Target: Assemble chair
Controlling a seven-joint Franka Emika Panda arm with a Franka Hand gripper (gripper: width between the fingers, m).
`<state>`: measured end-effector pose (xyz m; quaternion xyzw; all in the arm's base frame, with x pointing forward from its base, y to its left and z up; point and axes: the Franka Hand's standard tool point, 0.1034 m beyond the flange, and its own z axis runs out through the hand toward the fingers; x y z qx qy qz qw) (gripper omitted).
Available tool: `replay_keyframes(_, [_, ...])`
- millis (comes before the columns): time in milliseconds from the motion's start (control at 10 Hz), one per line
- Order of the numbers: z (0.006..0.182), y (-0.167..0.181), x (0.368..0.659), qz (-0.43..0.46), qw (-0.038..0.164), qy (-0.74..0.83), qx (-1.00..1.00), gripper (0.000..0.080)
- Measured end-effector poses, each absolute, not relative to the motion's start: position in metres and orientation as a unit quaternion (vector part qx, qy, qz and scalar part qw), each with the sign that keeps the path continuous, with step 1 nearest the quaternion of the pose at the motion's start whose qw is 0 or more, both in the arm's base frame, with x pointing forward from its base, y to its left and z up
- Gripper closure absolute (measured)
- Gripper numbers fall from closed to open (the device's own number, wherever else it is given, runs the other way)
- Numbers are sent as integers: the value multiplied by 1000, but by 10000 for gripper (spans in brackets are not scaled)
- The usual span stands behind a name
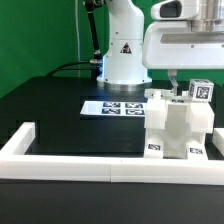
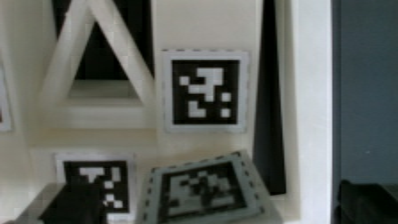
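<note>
**Hovering over the part-built chair, tool spread wide**

Standing by the black bench, I see the white arm's tool hanging just above the chair. Its jaws are parted wide and I can't see them clamping anything.

The chair is a white boxy block of joined parts. It sits towards the exterior view's right, close behind the long white border rail that runs along the near edge and turns back at the left. Small square tags show low on its front face. One more tag sits on a small loose block at its top, right beside the tool.

The marker board lies flat on the bench, between the chair and the arm's white base. A green backdrop hangs behind.

From the wrist camera, the two dark fingertips stand far apart. White chair parts fill the space beyond them, with one upright tag and a tilted tag nearer the tool. Whether either fingertip touches plastic I can't tell.
</note>
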<state>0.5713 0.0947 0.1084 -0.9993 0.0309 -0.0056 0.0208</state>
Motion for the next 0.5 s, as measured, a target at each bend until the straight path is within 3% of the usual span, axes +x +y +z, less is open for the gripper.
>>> replay_keyframes(200, [108,94,571,-5,21,32,-999,379])
replay_keyframes(300, [108,94,571,-5,21,32,-999,379])
replay_keyframes(400, [108,94,571,-5,21,32,-999,535])
replay_keyframes(500, [108,94,571,-5,21,32,-999,531])
